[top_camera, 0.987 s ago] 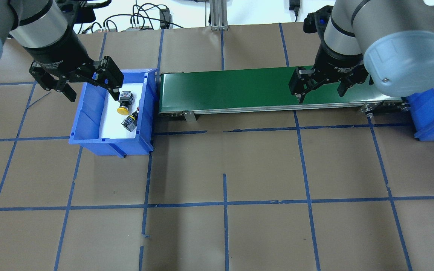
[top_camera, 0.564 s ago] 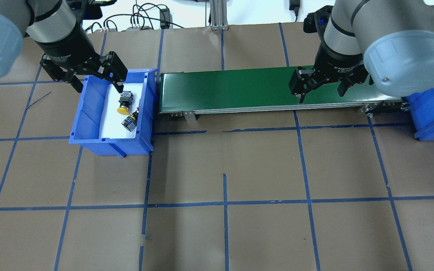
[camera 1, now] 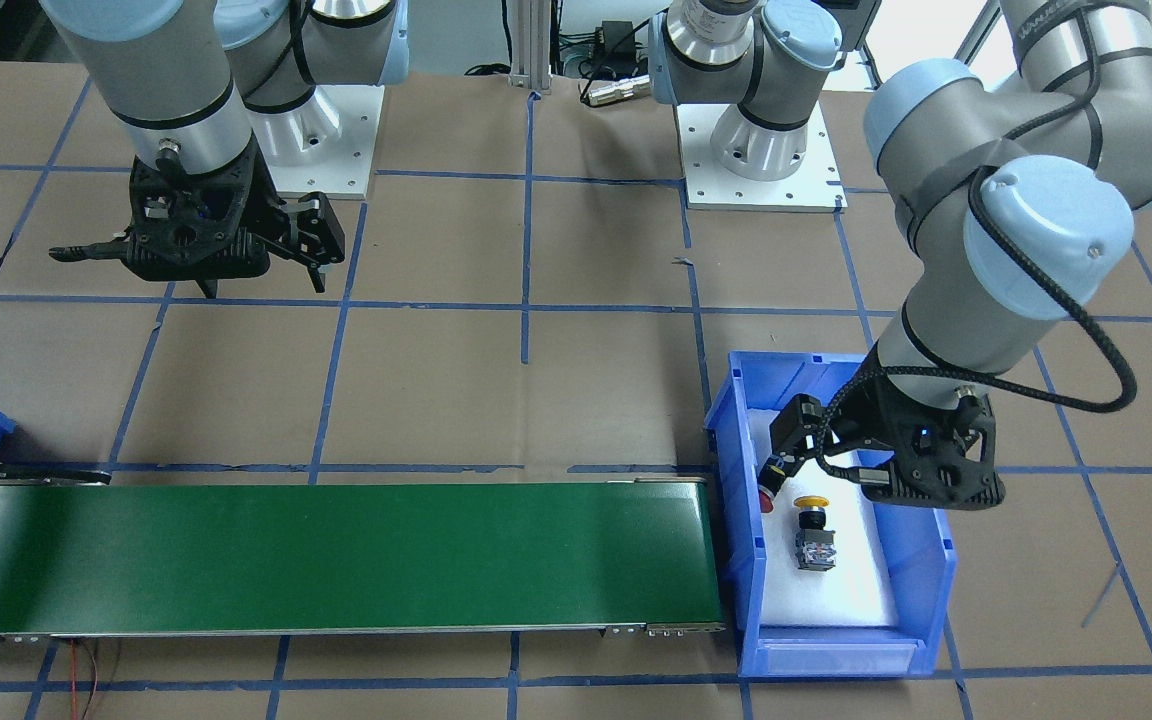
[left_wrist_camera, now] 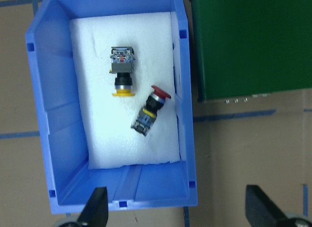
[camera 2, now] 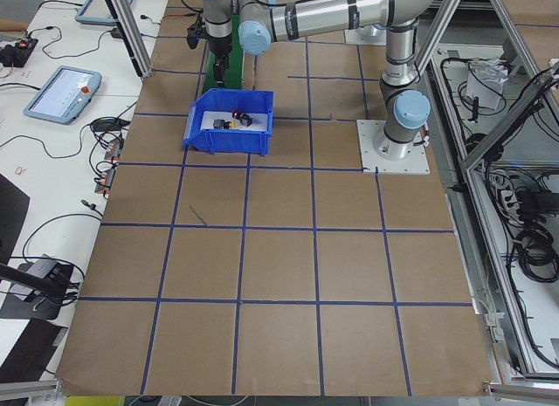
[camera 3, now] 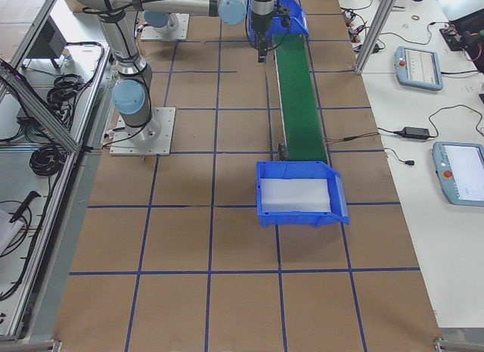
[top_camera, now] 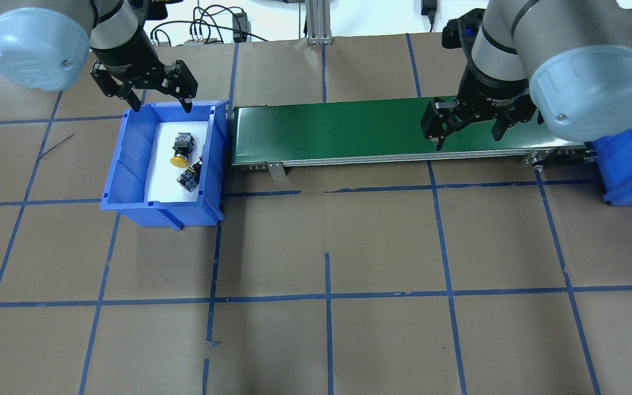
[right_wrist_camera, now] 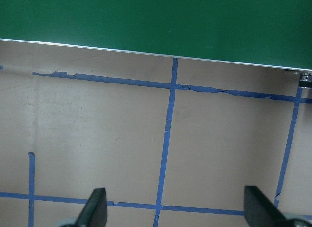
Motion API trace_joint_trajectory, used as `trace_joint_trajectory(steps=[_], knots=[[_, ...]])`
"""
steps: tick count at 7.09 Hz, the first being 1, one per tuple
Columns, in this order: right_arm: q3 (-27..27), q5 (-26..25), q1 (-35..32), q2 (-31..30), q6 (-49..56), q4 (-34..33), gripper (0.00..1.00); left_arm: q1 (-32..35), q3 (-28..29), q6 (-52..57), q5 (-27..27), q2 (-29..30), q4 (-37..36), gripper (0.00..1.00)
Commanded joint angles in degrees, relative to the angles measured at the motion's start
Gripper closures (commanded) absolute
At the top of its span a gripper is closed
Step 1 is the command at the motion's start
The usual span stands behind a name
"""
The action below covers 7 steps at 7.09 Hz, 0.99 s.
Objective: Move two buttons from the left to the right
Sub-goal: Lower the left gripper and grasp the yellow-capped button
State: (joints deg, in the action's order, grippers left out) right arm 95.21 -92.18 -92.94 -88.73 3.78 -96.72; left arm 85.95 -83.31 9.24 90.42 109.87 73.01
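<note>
Two buttons lie on white foam in the blue bin (top_camera: 129, 159) at the left end of the belt. The yellow button (top_camera: 180, 151) (left_wrist_camera: 122, 75) (camera 1: 813, 530) sits further back. The red button (top_camera: 190, 176) (left_wrist_camera: 151, 110) lies tilted beside the bin's belt-side wall. High over the bin's far rim hangs my left gripper (top_camera: 161, 101) (camera 1: 826, 472) (left_wrist_camera: 178, 210), open, holding nothing and apart from both buttons. My right gripper (top_camera: 465, 131) (camera 1: 196, 262) (right_wrist_camera: 176, 210) hovers open by the belt's right part, with only the table beneath it.
A green conveyor belt (top_camera: 338, 129) (camera 1: 336, 555) runs from the left bin to a second blue bin (top_camera: 631, 170) (camera 3: 295, 216) lined with white foam. Blue tape lines grid the brown table. Cables and a metal post stand at the far edge.
My left gripper has swung from over the bin's left wall to over its far rim, moving right and away, still open. The right arm and both buttons have not moved.
</note>
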Motion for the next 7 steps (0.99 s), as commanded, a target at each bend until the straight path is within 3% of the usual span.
trace_joint_trajectory(steps=[1, 2, 7], knots=[[0.06, -0.19, 0.04, -0.04, 0.00, 0.12, 0.00, -2.44, 0.07, 2.72, 0.20, 4.38, -2.34, 0.00], [0.15, -0.20, 0.04, -0.04, 0.00, 0.13, 0.00, -2.63, -0.97, 3.15, 0.37, 5.00, -5.39, 0.00], [0.06, -0.46, 0.21, 0.05, 0.00, 0.13, 0.00, -3.16, -4.66, 0.95, 0.55, 6.24, -6.30, 0.00]])
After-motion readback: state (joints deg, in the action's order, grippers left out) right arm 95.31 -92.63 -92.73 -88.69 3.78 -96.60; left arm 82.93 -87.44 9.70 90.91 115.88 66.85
